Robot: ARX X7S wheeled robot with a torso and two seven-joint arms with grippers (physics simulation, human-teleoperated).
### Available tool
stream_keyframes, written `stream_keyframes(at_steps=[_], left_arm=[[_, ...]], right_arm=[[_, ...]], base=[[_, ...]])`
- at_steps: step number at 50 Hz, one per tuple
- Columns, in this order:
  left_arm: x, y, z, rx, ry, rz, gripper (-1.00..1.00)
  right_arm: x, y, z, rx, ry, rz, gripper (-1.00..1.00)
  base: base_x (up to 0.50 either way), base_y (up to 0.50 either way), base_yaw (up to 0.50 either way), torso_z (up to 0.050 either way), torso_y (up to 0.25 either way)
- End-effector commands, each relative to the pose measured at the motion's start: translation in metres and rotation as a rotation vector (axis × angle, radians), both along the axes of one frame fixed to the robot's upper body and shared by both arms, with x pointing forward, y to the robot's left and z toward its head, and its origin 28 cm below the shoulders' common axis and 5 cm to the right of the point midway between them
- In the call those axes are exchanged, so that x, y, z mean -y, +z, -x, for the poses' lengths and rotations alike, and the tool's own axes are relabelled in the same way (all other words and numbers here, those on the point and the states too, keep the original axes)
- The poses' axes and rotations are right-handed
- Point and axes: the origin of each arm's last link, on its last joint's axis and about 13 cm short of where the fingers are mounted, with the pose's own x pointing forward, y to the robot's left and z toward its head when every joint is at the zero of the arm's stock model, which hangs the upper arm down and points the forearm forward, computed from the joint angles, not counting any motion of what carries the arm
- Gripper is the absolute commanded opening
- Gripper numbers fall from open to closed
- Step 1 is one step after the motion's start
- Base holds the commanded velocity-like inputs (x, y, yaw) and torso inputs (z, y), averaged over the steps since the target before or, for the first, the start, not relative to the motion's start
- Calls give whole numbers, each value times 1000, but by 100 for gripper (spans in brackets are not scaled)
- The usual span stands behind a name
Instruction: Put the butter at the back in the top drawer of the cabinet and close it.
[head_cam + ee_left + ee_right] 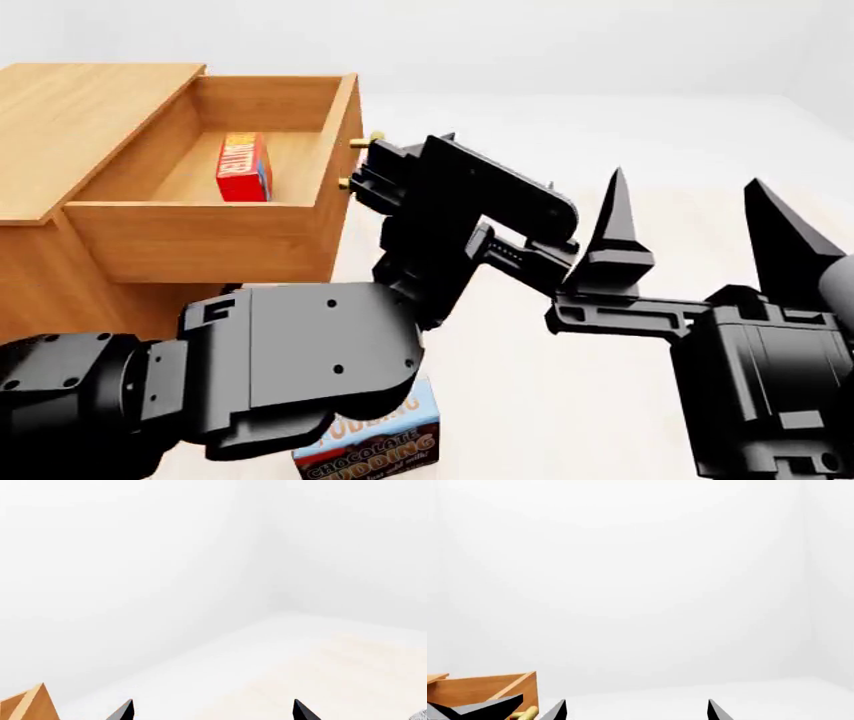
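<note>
1. Cabinet (pixel 80 120): at far left in the head view, wooden top bare. Serves as the fixed body into which the drawer must slide.
2. Left arm (pixel 307 370): reaching from low left up across the middle, forearm ending just outside the drawer's front. Likely placed there for the closing push. Contact with the front hidden behind the wrist housing, so cannot tell.
3. Drawer (pixel 200 245): pulled well out to the right, plain wood inside open to view. Left standing out because closing is not yet done.
4. Right gripper (pixel 694 215): well apart from the drawer at right, fingers pointing up and spread wide, nothing between them. Seemingly parked clear of the left arm's path.
5. Left gripper (pixel 213 711): only two dark tips visible in its wrist view, set wide apart and empty, with a wooden corner at the edge of the picture. Open stance suits pushing more than grasping.
6. Pudding box (pixel 367 445): low in the head view, partly under the left arm, no part of this job.
7. Butter (pixel 243 168): inside the drawer on its floor, about midway along, free of both grippers. Placement judged done.
8. Handle (pixel 363 140): brass ends showing on the drawer front, just beside the left wrist.
</note>
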Motion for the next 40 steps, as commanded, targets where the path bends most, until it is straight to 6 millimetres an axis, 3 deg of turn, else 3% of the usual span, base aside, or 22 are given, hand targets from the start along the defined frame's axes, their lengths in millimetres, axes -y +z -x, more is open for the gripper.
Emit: stream_keyframes(at_steps=[1, 21, 40], left_arm=[[7, -31, 1, -56, -39, 12, 100], [-11, -59, -41, -141, 81, 27, 100], [-28, -55, -51, -130, 132, -6, 100]], right_arm=[[1, -2, 1, -2, 2, -2, 100], [3, -2, 1, -3, -1, -5, 100], [3, -3, 0, -10, 2, -10, 100]], base=[[0, 0, 0, 0, 0], [0, 0, 0, 0, 0], [0, 0, 0, 0, 0]])
